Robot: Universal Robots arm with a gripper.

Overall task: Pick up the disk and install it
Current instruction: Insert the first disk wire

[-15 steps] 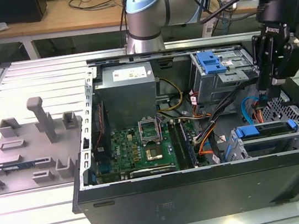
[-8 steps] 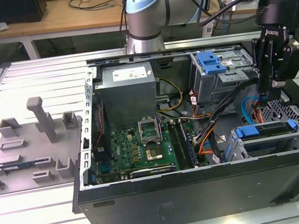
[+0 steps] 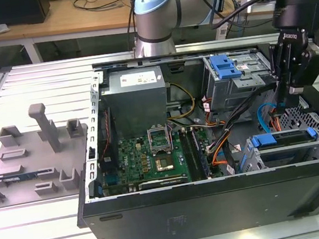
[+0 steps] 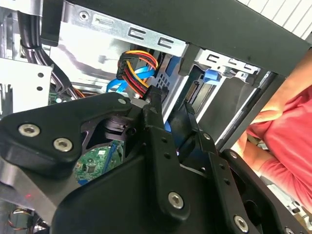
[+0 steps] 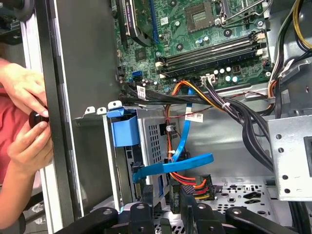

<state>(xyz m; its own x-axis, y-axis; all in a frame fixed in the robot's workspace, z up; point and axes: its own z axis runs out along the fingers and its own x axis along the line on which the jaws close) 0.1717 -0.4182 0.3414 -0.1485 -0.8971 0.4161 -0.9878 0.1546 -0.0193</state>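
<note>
The disk [image 3: 284, 137], a silver slab in a bright blue carrier, stands on edge in the lower drive cage at the exterior view's right of the open computer case. In the first wrist view its blue carrier end [image 5: 124, 132] shows beside the perforated cage wall. My gripper [image 3: 290, 101] hangs just above the far end of the disk, among the cables. In both wrist views its black fingers [image 4: 156, 112] stand a little apart with nothing gripped between them. The black power connector [image 4: 155, 91] with coloured wires sits right at the fingertips, as does the gripper [image 5: 166, 195] near the blue data cable [image 5: 185, 141].
A person's hands [image 5: 24, 112] hold a small black object beyond the case wall beside the drive cage. Another blue carrier [image 3: 226, 65] sits in the upper bay. The motherboard [image 3: 153, 156], grey power supply [image 3: 135, 96] and black cable bundles [image 5: 243, 122] crowd the case. A grey fixture tray [image 3: 34, 155] lies outside.
</note>
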